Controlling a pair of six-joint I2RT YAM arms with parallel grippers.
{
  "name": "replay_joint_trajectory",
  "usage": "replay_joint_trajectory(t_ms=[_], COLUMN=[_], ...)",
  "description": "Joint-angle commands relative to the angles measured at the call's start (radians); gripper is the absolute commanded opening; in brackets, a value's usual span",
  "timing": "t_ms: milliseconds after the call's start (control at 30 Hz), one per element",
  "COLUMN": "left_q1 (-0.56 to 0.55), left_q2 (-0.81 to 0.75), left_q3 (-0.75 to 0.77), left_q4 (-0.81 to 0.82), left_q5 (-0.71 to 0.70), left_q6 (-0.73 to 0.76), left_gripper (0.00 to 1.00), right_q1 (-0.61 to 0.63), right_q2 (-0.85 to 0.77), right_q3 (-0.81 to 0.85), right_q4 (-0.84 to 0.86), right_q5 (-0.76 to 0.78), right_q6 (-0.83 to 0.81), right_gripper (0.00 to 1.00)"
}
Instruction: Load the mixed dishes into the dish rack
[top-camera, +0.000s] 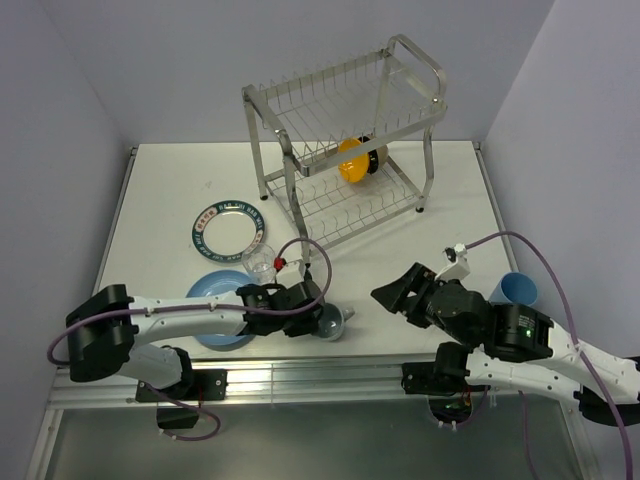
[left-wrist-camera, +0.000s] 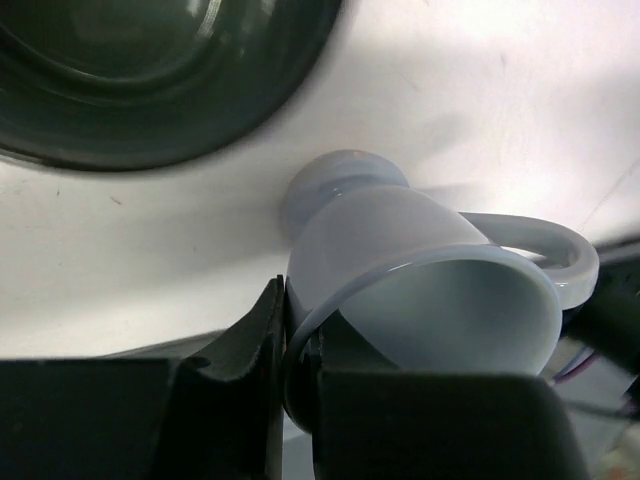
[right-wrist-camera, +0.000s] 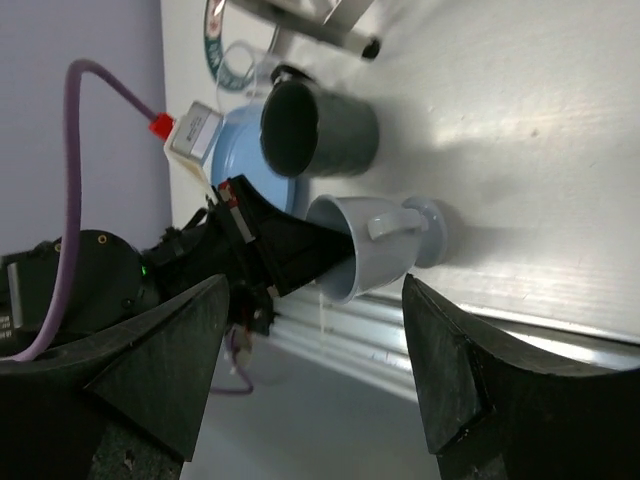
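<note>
1. Left: the pale grey-blue footed ceramic mug stands upright near the front edge of the white table, just beside the dark grey mug. A thin rim pinch could let it swing or slip on lifting and knock that neighbour.
2. The left gripper is clamped on the mug's rim, seemingly with one finger inside.
3. Right: the right gripper gapes wide and empty, well apart from the silver wire dish rack.
</note>
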Motion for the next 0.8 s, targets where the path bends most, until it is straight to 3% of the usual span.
replay_joint_trajectory(t_ms=[0,233,400,567,767], left_q1=[-0.052,-0.147,-0.169,-0.17,-0.212], left_q2=[-0.135,-0.477,-0.776,-0.832,-0.806], left_q3=[0.06,-0.089,-0.26,-0.267,-0.265], left_q4=[0.052,0.273,0.48,0.482,0.552], left_q5=[-0.063,-0.235,-0.231,-0.205,-0.192], left_q6=[0.145,0.452,0.666,0.766,0.868], left_gripper=[0.0,0.0,0.0,0.0,0.0], right_q1=[-0.004,-0.002,-0.002,0.001,0.031], right_q2=[-0.036,-0.161,-0.184,-0.209,-0.151], right_q3=[0.029,-0.114,-0.277,-0.423,-0.431], right_q4=[0.036,0.284,0.525,0.873,1.058], right_q5=[-0.126,-0.446,-0.613,-0.693,-0.697], right_q6=[-0.004,0.029,0.129,0.294,0.38], right_gripper=[0.78,0.76,0.7,0.66,0.66])
